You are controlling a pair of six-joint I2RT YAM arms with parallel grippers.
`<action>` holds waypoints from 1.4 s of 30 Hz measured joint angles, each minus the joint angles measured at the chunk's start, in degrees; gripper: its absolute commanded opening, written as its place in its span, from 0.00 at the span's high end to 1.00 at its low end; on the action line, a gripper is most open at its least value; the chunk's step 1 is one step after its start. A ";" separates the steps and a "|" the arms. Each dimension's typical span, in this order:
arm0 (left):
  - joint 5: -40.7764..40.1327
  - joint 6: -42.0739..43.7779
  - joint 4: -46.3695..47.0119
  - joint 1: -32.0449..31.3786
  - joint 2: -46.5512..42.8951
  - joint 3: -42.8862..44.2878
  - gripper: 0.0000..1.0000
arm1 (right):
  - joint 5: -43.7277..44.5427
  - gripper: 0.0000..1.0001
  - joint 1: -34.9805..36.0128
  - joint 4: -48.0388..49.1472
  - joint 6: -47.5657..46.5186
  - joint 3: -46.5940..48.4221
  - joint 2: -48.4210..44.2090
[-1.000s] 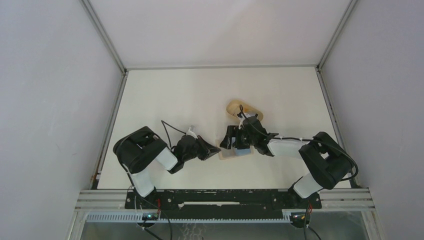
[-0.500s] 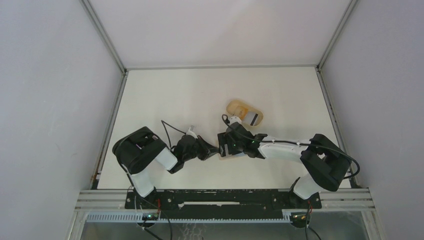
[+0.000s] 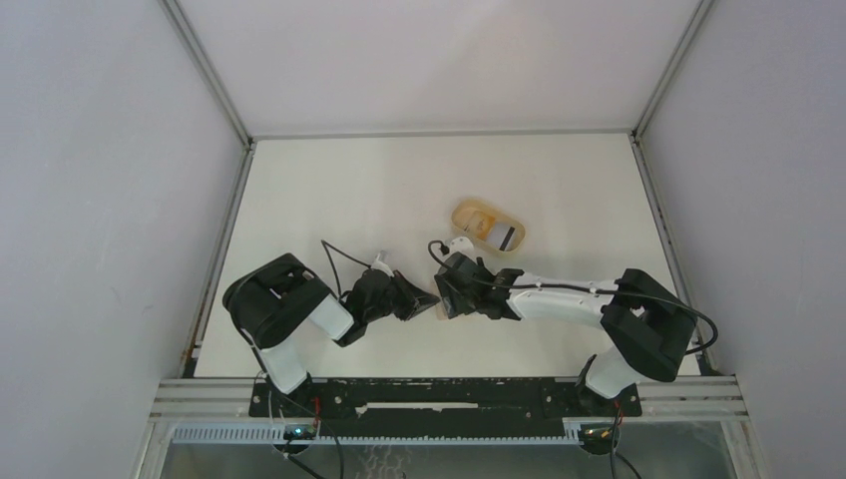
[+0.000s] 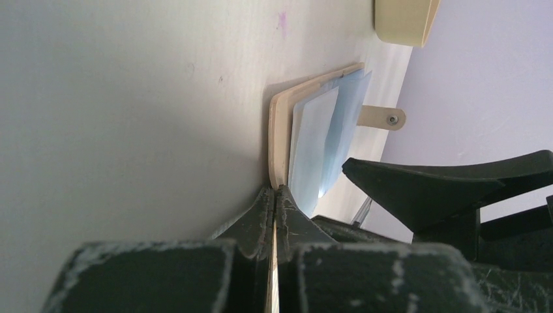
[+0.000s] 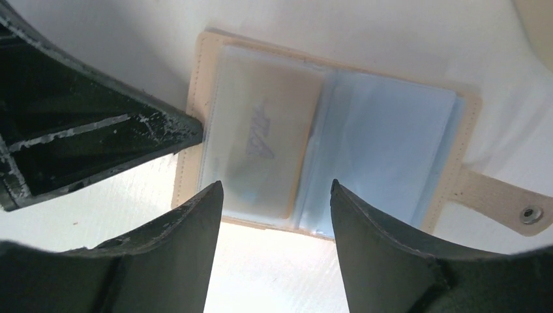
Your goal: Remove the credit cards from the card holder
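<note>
The tan card holder (image 5: pixel 195 117) lies open on the table, snap tab (image 5: pixel 502 203) to the right. Its clear sleeves hold a pale card (image 5: pixel 261 156) on the left and a blue-grey card (image 5: pixel 391 147) on the right. My left gripper (image 4: pixel 275 192) is shut on the card holder's edge (image 4: pixel 280 130); its fingers (image 5: pixel 98 137) show in the right wrist view. My right gripper (image 5: pixel 276 186) is open and empty just above the holder's near edge. In the top view both grippers, left (image 3: pixel 427 299) and right (image 3: pixel 449 292), meet and hide most of the holder.
An oval tan tray (image 3: pixel 469 213) stands behind the grippers and holds a pale card with a dark stripe (image 3: pixel 507 237). The tray's end also shows in the left wrist view (image 4: pixel 404 19). White walls enclose the table on three sides.
My right gripper has moved slightly nearer, still over the card holder. The striped card in the tray is now uncovered. The left gripper has stayed put.
</note>
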 measured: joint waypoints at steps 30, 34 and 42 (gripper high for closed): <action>0.02 -0.02 0.63 0.00 0.09 -0.39 1.00 | 1.88 0.23 1.66 0.15 -3.10 2.80 5.33; 0.02 -0.02 0.76 0.00 0.13 -0.39 1.00 | 2.45 0.23 0.76 -0.96 -3.30 2.80 4.81; 0.00 -0.02 0.85 0.00 0.15 -0.48 1.00 | 4.96 0.20 -1.42 -4.02 -4.15 2.80 3.76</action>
